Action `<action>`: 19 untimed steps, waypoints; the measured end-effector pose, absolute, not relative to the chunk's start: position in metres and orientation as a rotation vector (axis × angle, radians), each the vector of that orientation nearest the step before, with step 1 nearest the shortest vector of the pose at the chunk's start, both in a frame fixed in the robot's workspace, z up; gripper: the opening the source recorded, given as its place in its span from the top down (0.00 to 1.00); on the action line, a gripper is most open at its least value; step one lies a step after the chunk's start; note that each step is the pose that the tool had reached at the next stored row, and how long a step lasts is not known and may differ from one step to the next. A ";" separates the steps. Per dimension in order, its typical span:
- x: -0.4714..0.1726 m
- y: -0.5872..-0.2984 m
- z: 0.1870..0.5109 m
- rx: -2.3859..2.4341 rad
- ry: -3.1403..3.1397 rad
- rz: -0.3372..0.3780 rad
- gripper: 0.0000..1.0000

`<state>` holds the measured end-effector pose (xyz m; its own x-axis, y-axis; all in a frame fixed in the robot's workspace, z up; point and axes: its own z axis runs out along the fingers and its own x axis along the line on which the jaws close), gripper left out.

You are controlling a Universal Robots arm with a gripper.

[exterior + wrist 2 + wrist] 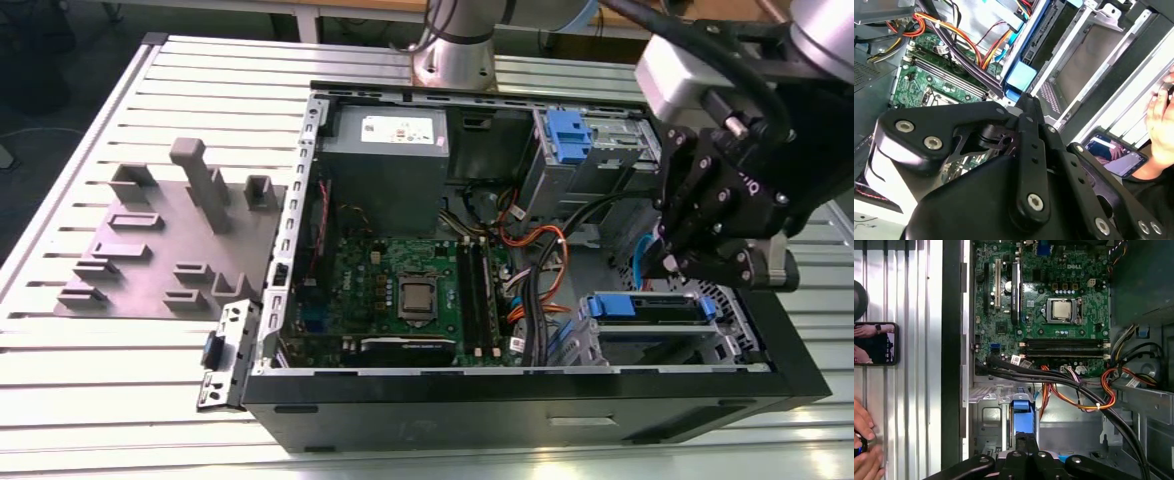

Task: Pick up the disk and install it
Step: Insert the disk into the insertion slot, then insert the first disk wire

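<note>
Disk (650,307) with its blue rails sits in the drive bay at the front corner of the open computer case (534,400), beside the green circuit board (407,290). Right above it hangs the end effector (727,235); I cannot tell its state. To do this well, I think the disk should stay level and lined up with the bay.

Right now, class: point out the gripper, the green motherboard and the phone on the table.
gripper (685,262), exterior view, between its fingertips.
green motherboard (1044,300), first wrist view, board beside the processor socket.
phone (874,343), first wrist view, its screen.
</note>
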<state>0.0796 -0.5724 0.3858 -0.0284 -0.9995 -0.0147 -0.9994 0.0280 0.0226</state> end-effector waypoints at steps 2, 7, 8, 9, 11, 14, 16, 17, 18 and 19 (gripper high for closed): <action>0.080 -0.572 0.382 2.188 -2.247 -0.041 0.89; 0.080 -0.572 0.373 2.192 -2.243 -0.042 0.89; 0.080 -0.572 0.371 2.192 -2.242 -0.041 0.89; 0.080 -0.572 0.369 2.193 -2.242 -0.041 0.89; 0.080 -0.572 0.367 2.194 -2.241 -0.041 0.89; 0.080 -0.572 0.365 2.194 -2.241 -0.041 0.89; 0.080 -0.572 0.364 2.194 -2.241 -0.041 0.89; 0.080 -0.572 0.364 2.194 -2.241 -0.041 0.89; 0.080 -0.572 0.364 2.194 -2.241 -0.041 0.89; 0.080 -0.572 0.364 2.194 -2.241 -0.041 0.89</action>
<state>0.0797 -0.5724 0.3644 -0.0215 -0.9997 -0.0148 -0.9995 0.0212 0.0221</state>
